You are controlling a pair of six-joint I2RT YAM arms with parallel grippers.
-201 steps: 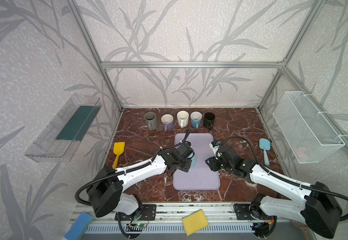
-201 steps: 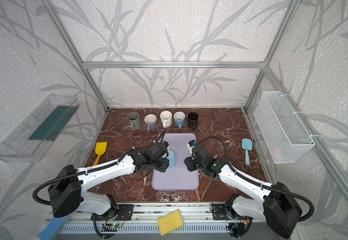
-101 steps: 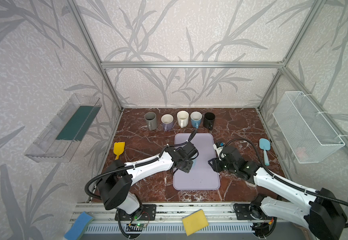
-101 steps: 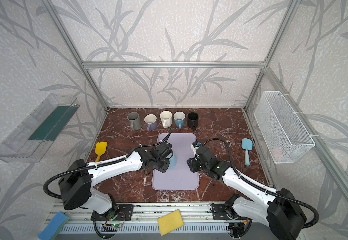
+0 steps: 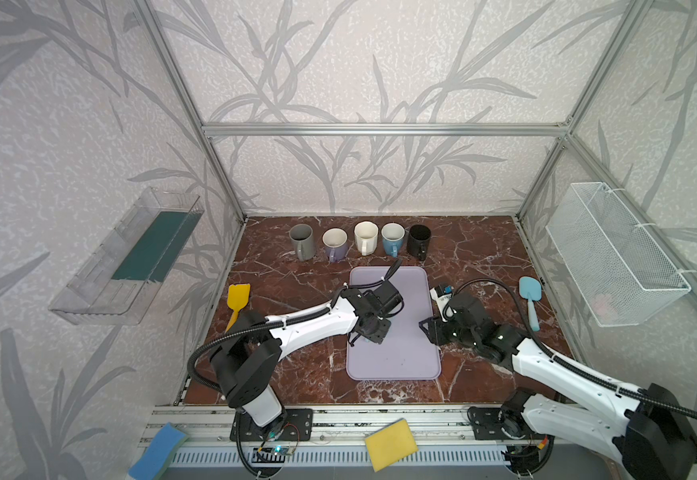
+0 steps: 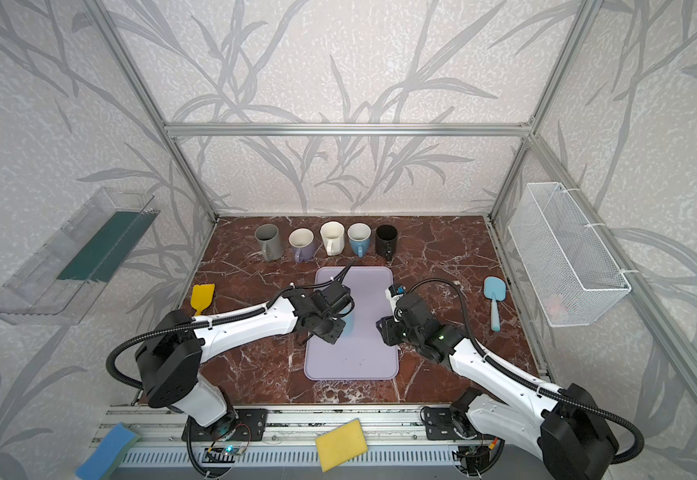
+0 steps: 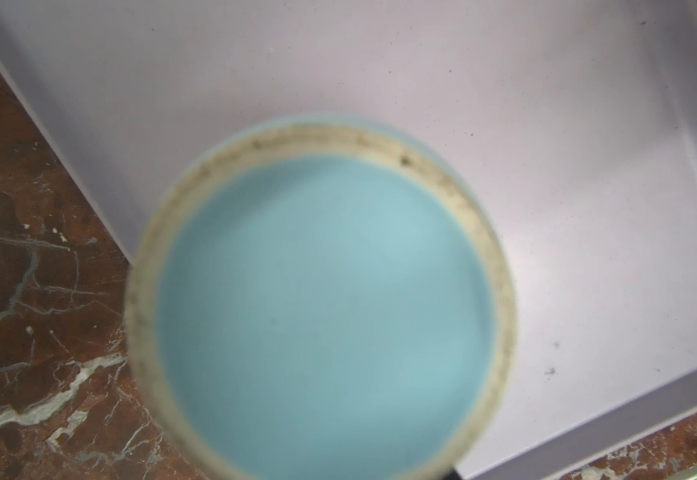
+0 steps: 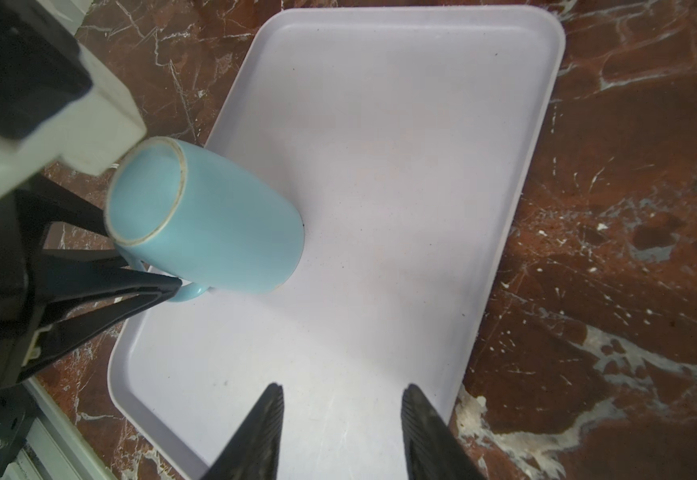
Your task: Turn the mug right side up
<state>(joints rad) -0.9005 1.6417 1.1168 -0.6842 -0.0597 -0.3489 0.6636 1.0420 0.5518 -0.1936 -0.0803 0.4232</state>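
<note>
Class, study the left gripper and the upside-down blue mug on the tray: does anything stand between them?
Nothing visible does. The left gripper sits at the handle of the light blue mug; the lavender tray around it is bare.

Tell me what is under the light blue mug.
The lavender tray lies beneath the upside-down light blue mug. Whatever its mouth covers is hidden by its walls and base.

Brown marble tabletop [image 5: 288, 286]: lavender tray [image 5: 405, 361] flat at centre. Row of five upright mugs [image 5: 365, 237] along back, neighbours close, maybe touching. Yellow spatula [image 5: 238, 297] left of tray; blue spatula [image 5: 529, 293] right, both clear of it.
</note>
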